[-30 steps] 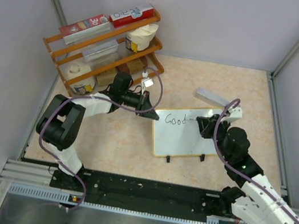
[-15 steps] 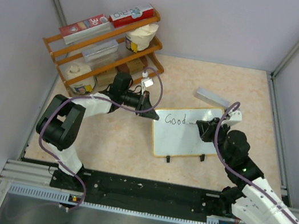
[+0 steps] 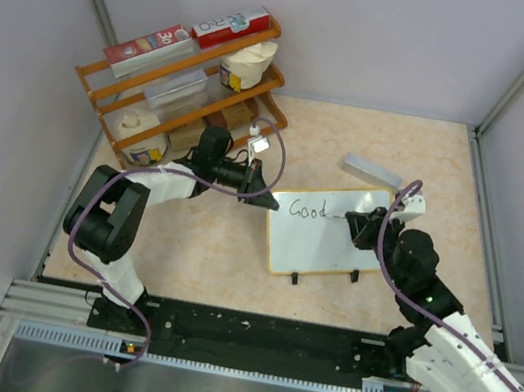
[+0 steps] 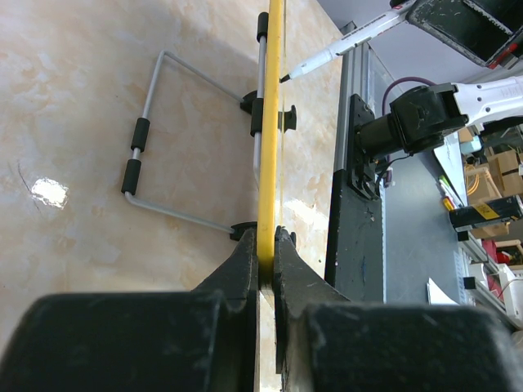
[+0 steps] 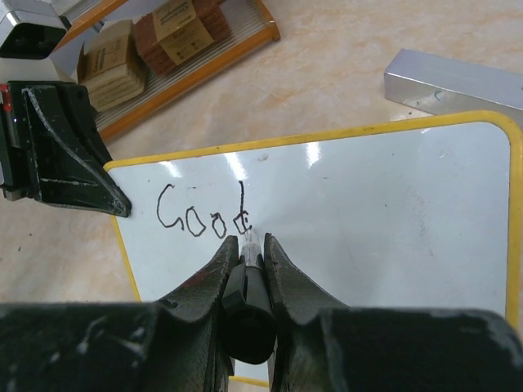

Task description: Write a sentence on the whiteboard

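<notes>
The whiteboard (image 3: 333,251) leans upright mid-table, and the sentence (image 3: 307,210) on it reads "Good" at the upper left. My left gripper (image 3: 264,197) is shut on the board's left edge, seen edge-on as a yellow strip (image 4: 272,122) pinched at my left gripper (image 4: 266,245). My right gripper (image 3: 363,225) is shut on a black marker (image 5: 249,298). Its tip touches the whiteboard (image 5: 376,229) just under the "d" of the sentence (image 5: 200,214), between the jaws of my right gripper (image 5: 247,242). The left wrist view shows the marker (image 4: 327,55) slanting onto the board face.
A small grey block (image 3: 372,169) lies just behind the board's top right corner. An orange wooden rack (image 3: 187,76) with boxes and tubs stands at the back left. A wire stand (image 4: 143,147) props the board from behind. Walls close in both sides.
My right gripper has shifted very slightly with the marker at the end of "Good". The left gripper and the board have not moved.
</notes>
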`<state>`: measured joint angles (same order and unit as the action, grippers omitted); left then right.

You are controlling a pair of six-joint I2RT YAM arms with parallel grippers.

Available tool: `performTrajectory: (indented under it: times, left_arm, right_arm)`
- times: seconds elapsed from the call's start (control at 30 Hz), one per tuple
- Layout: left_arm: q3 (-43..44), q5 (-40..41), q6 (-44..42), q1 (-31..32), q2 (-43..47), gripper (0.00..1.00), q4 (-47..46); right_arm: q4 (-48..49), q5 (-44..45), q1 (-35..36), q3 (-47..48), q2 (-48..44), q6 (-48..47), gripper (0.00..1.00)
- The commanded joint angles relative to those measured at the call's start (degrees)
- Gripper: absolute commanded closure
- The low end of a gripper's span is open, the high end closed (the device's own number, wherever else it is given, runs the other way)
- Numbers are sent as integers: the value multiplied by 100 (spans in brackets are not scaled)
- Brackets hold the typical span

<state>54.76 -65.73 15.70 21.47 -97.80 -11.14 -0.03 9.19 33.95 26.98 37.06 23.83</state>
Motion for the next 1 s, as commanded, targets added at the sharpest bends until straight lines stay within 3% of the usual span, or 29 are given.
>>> performTrajectory:
  times: [0.0, 0.4, 0.77, 0.97]
  left_arm:
    - [-62, -62, -639, 226, -161, 100, 314]
    - [-88, -10, -674, 226, -117, 100, 331]
    - [-97, 43, -692, 226, -90, 100, 331]
    - [-106, 61, -692, 226, -73, 100, 323]
  right_arm:
    - [38, 153, 32, 132, -85, 33, 100]
    - [21, -127, -47, 589, -269, 33, 100]
    - [21, -1814, -1320, 791, -155, 244, 100]
    - [-171, -1790, -1392, 791, -208, 139, 100]
